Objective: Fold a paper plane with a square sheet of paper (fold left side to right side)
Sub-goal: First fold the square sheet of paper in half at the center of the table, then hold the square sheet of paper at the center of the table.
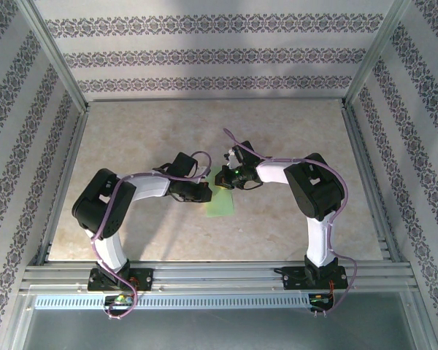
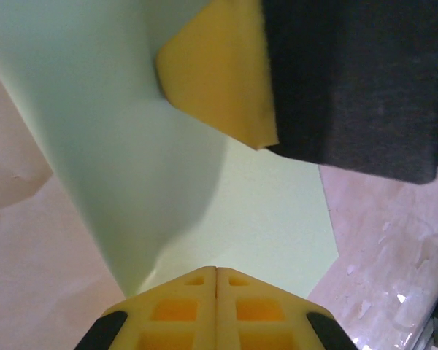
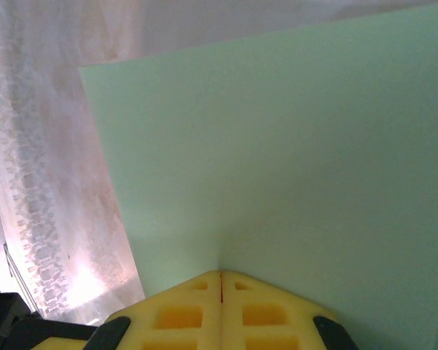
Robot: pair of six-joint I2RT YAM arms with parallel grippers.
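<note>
One plain pale-green sheet of paper [image 2: 117, 146], apparently curled.

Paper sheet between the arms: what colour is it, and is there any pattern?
Pale green, plain; the sheet shows best in the right wrist view.

You've got one square sheet of paper [image 1: 221, 204], one table [image 1: 131, 138], two arms: left arm [image 1: 109, 208], right arm [image 1: 317, 193]. Two sets of jaws, one per arm, so four yellow fingers [image 2: 182, 310] total.
</note>
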